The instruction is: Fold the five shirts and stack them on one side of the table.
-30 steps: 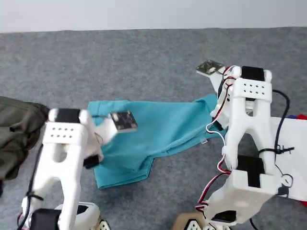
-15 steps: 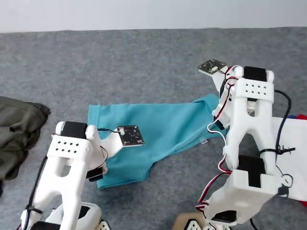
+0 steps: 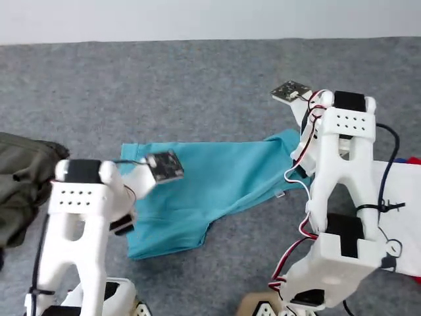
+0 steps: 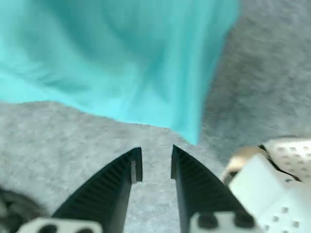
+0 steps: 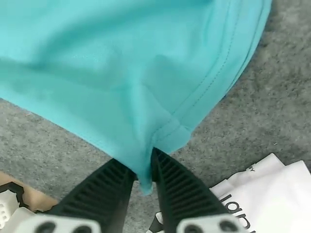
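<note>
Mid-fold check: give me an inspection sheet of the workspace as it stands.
Surface: grey felt table.
Job's things: teal shirt spread mid-table; olive garment bunched at the left edge; white shirt at the right edge.
Clutter: tan board by the right arm's base.
Claws: left claw open over bare felt beside the teal shirt; right claw shut on a teal fold.
Cables: wires along the right arm.
Surroundings: pale wall behind.

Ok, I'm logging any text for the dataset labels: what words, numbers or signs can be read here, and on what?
white shirt: dark printed letters near its edge, cut off by the edge of the right wrist view; no whole word can be read.
teal shirt: a small pale tag at its hem, too small to read.
No other text is legible.
</note>
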{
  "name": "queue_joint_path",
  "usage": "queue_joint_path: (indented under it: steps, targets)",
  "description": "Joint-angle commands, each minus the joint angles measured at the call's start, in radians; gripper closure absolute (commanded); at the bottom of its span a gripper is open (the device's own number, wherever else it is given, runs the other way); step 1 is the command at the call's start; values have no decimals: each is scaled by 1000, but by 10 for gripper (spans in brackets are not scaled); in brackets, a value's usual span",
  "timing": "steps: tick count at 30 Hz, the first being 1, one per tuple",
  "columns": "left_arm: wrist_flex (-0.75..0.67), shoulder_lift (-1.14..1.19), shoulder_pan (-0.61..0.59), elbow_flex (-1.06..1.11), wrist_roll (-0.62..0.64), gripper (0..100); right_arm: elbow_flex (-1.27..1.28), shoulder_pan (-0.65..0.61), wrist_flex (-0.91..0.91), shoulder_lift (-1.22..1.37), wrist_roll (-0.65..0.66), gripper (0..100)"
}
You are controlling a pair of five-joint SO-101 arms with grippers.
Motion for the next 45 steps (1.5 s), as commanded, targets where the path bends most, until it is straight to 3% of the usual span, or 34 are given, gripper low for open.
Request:
queue_joint_path:
  steps: [1, 4, 11, 17, 22, 29, 36, 41, 45]
  targets:
    - [2, -17, -32, -73, 6, 891, -9, 30, -1, -74, -14, 831]
    - [0, -17, -32, -64, 6, 891, -9, 45, -22, -113, -51, 752]
    - [-110, -17, -34, 1, 12, 896, -8, 48, -128, -203, -57, 757]
    - [-319, -15, -34, 4, 213, 896, -8, 47, -318, -131, -196, 772]
    - [-594, -14, -28, 77, 419, 896, -9, 18, -384, -10, -311, 770]
    - [-744, 107, -8, 108, 505, 896, -11, -22, -421, 71, -394, 770]
    - [-684, 437, -5, -171, 605, 916, -72, -21, -414, 110, -394, 771]
    - [-539, 638, 12, -410, 608, 942, -140, -21, -352, 116, -396, 772]
    - [-506, 772, 6, -507, 608, 943, -147, -21, -348, 116, -396, 772]
